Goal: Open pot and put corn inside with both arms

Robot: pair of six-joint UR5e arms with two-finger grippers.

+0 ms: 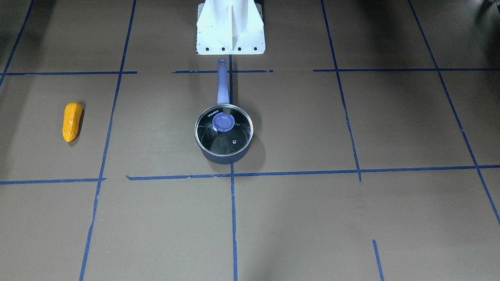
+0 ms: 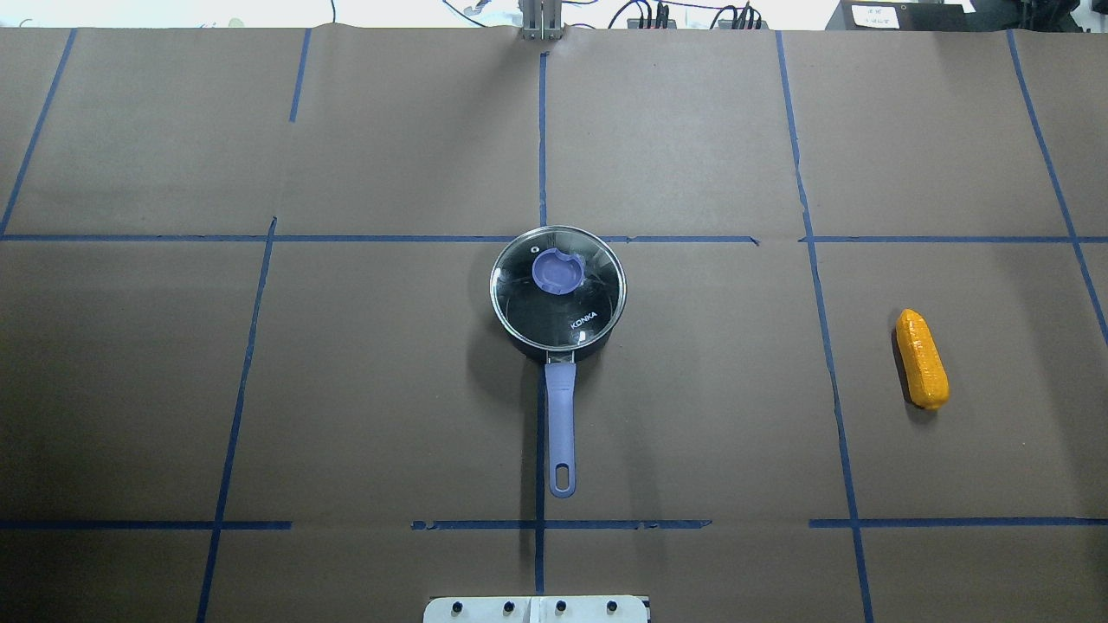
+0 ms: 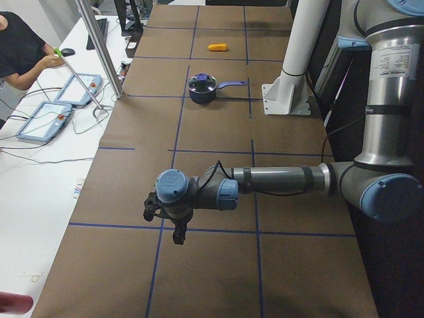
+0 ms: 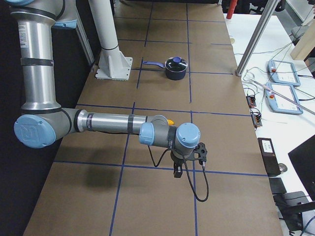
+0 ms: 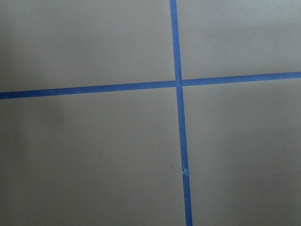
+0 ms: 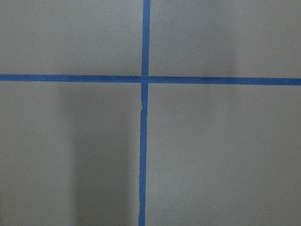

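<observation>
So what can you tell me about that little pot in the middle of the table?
The pot is a small dark navy saucepan, standing upright on the brown table, near its middle. A round glass lid with a metal rim, a purple knob, a small vent hole and the word KONKA sits closed on it. Its long straight purple handle points toward the robot's base. Nothing else touches it.

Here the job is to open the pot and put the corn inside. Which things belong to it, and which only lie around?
For the job: pot, glass lid, corn, left end effector, right end effector.

Just lying about: white base stand, blue tape lines, control tablets, a person.
</observation>
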